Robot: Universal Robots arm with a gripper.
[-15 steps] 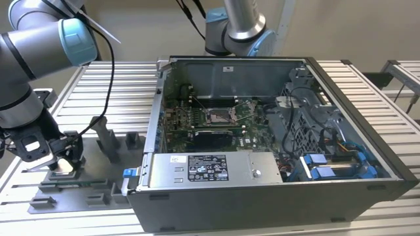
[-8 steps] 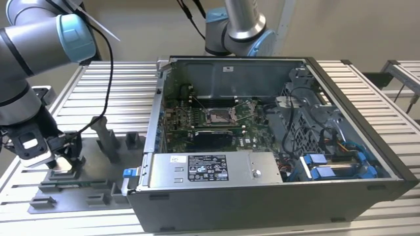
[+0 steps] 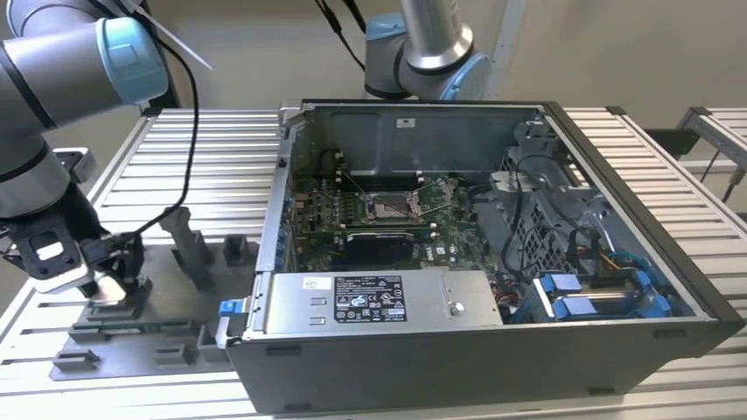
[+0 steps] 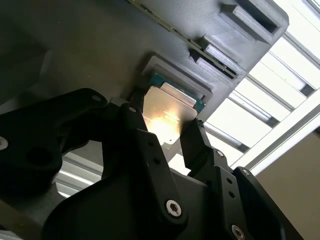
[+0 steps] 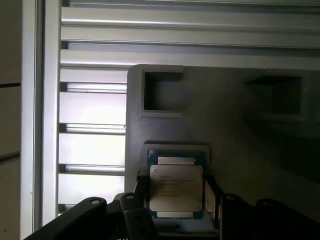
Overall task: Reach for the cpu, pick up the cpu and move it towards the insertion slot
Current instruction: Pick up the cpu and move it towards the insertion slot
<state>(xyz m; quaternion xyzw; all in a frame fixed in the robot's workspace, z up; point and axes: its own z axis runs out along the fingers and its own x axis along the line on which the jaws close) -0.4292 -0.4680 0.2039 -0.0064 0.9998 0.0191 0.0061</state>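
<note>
Pincer first, in the exterior view: mine is down at the exterior view's left, at the left edge of the grey plastic tray that lies on the slatted metal table. The open computer case stands just beside the tray toward the exterior view's right. Deep inside it, on the green board, sits the socket, a silver frame with a dark middle. It is well apart from where I am.

In the second wrist view the chip lies flat in a shallow square recess of the tray, its silvery top bright with glare and a greenish rim at the far edge. My black fingers stand one on each side of it, drawn in narrow against two opposite edges, so the chip lies right between them.

In the first wrist view the chip is square to me and seated in its recess, a finger tight to each side edge. Beyond it the tray has a square pocket with nothing in it.
</note>
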